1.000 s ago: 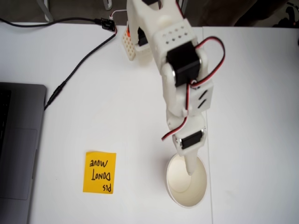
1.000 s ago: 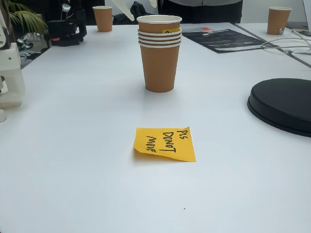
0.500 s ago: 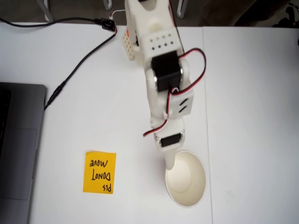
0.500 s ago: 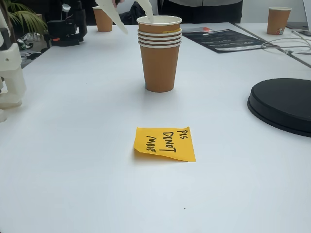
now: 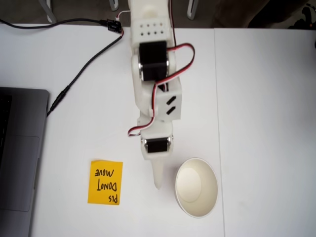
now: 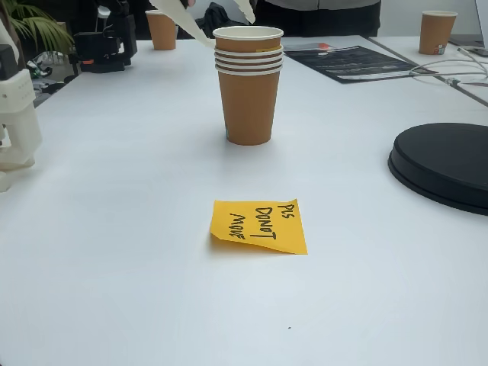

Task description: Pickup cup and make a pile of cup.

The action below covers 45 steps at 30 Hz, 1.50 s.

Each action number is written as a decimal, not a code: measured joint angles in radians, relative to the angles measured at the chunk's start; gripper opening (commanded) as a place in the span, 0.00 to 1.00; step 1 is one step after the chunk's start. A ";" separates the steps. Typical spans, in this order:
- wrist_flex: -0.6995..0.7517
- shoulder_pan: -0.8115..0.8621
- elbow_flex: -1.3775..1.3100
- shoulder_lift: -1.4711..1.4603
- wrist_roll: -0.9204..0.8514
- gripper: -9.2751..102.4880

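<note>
Cup stack (image 6: pixel 248 84) stands upright mid-bench (image 6: pixel 114 252), behind the orange note (image 6: pixel 259 226). Gripper (image 6: pixel 215 17) hovers released, fingers splayed beside the rim, holding nothing, so the pile looks finished.

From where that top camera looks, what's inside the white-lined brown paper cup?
The stack of brown paper cups shows a bare cream-white floor, apparently empty. The side view shows four stacked rims, so lower cups' insides are covered.
</note>
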 measured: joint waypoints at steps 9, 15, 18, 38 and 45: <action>-0.061 -0.003 0.249 0.196 0.000 0.28; -0.127 0.020 0.342 0.276 0.000 0.28; -0.164 0.049 0.371 0.293 0.000 0.28; -0.225 0.055 0.535 0.434 0.000 0.28; -0.225 0.055 0.565 0.463 0.000 0.28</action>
